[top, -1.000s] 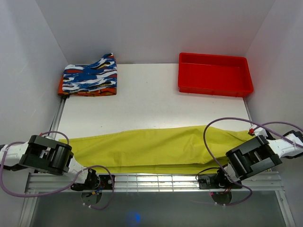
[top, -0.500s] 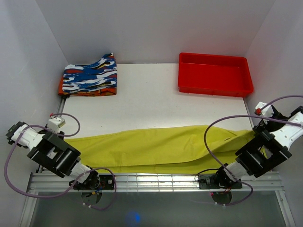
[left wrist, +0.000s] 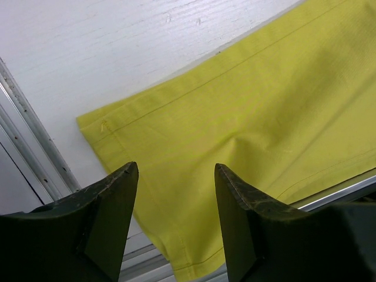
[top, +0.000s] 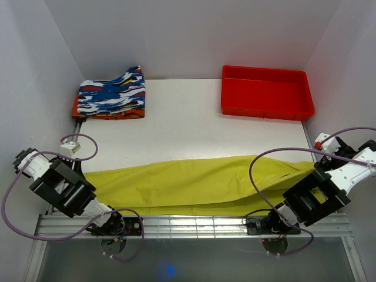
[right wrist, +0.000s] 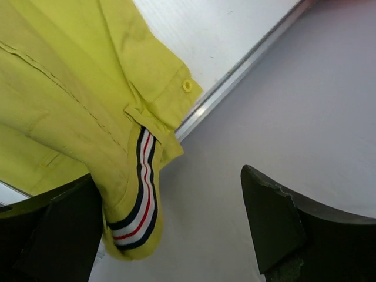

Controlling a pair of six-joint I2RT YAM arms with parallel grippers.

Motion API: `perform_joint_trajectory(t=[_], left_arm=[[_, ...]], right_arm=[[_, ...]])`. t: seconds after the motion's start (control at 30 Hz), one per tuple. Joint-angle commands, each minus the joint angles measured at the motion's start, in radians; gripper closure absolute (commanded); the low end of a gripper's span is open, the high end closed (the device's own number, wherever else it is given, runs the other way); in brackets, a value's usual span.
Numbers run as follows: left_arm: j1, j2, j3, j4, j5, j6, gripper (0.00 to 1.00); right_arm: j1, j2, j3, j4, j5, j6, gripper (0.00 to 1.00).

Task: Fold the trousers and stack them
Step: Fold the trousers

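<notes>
This looks like a robot test cell in a lab. A bare white worktop (top: 188, 129) is boxed in by plain white walls (top: 188, 35) on the far, left and right sides. Two robot arms, left (top: 61, 191) and right (top: 314, 200), are bolted to a metal rail (top: 194, 223) along the near edge. They trail loose purple cables (top: 251, 171).

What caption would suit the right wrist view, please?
Open right gripper over the trousers' striped waist end at the table edge.
</notes>
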Motion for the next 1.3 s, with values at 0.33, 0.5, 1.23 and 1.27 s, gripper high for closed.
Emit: perform_joint_trajectory(t=[0.33, 0.5, 1.23, 1.27], left_arm=[[0.0, -0.004, -0.013, 0.026, 0.024, 0.023, 0.34], [0.0, -0.022, -0.05, 0.032, 0.027, 0.06, 0.34], [-0.001, 0.056, 0.025, -0.07, 0.046, -0.097, 0.44], [0.0, 0.065, 0.02, -0.069, 0.032, -0.115, 0.45]], right_arm=[[-0.27, -0.136, -0.046, -0.104, 0.015, -0.66, 0.09], [-0.386, -0.188, -0.112, -0.105, 0.063, -0.698, 0.06], [0.074, -0.227, -0.28, 0.094, -0.045, 0.007, 0.4], [0.106, -0.219, -0.31, 0.138, -0.017, 0.068, 0.41]])
